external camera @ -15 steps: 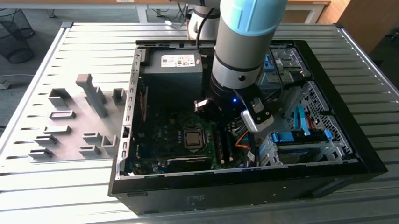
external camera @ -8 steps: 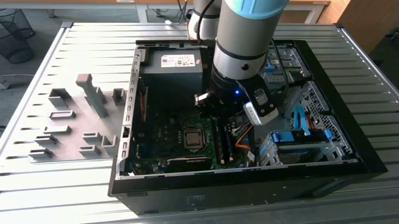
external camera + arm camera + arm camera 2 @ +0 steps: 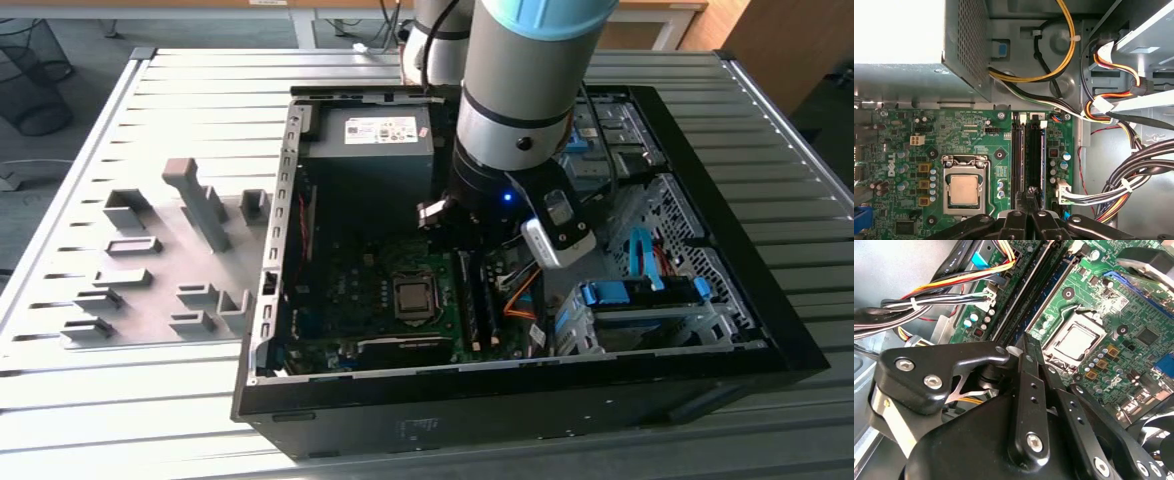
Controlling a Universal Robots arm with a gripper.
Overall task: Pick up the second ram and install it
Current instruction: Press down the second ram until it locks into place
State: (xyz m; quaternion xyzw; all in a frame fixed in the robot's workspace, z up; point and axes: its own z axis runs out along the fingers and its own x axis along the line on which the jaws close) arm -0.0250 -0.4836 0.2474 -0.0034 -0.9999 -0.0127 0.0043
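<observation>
**A:** What's in the computer case (image 3: 534,385)?

**B:** It lies open on its side. Inside are a green motherboard (image 3: 969,135) with a processor socket (image 3: 964,190), a grey power supply (image 3: 374,150) at the far end, and a drive cage (image 3: 654,300) with blue parts on the exterior view's right. Bundled cables (image 3: 1114,185) run along that side.

**A:** And the second ram (image 3: 1043,150)?

**B:** As far as I can make out, it is the thin blue-green edge standing in the black memory slots (image 3: 1026,150), just beside the tip of the end effector (image 3: 1030,197).

**A:** Clenched or released?

**B:** Clenched. Its tip sits low over the slots in both wrist views, and what lies under it is hidden.

**A:** Room to move?

**B:** The arm (image 3: 521,90) comes down between the power supply and the drive cage, so it is tight there. The socket side is open.

**A:** Around the case?

**B:** A slatted metal surface (image 3: 174,380) with grey holder blocks (image 3: 200,205) on the exterior view's left. A wire wastebasket (image 3: 34,75) stands on the floor beyond.
</observation>
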